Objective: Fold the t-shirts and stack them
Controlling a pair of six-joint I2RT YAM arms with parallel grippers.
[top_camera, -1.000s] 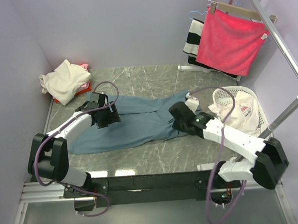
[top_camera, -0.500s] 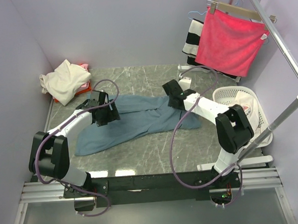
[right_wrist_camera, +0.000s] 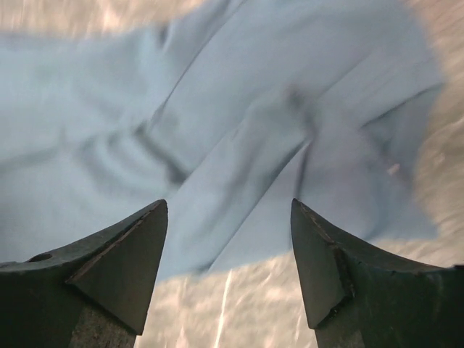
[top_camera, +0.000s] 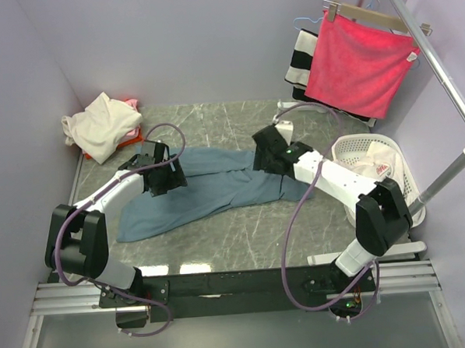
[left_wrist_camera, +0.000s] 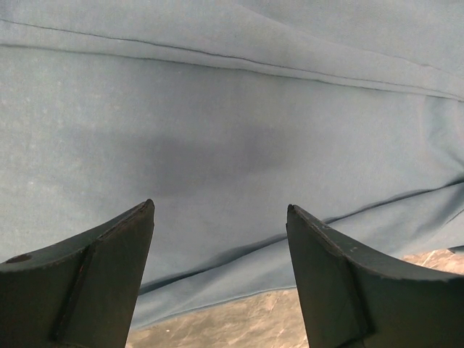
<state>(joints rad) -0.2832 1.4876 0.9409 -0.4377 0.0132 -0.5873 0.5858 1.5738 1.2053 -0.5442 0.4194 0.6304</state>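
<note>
Squaring up the blue-grey t-shirt (top_camera: 217,186) for its fold
I am hovering my left gripper (left_wrist_camera: 219,206) and right gripper (right_wrist_camera: 228,203), jaws apart and empty, over the shirt lying mid-frame. I judge its rumpled right end needs smoothing first.

The table (top_camera: 247,235) has a grey-green marbled top. A blue shirt (top_camera: 217,186) lies flat across its middle, stretched from about 8 o'clock toward 2 o'clock, creased along its length. At 10 o'clock, in the far corner, a cream shirt (top_camera: 101,126) sits in a heap, with a pink shirt (top_camera: 130,134) showing under it. A white basket (top_camera: 409,186) stands at the 3 o'clock edge. A white rack foot (top_camera: 291,105) rests at 1 o'clock.
</note>
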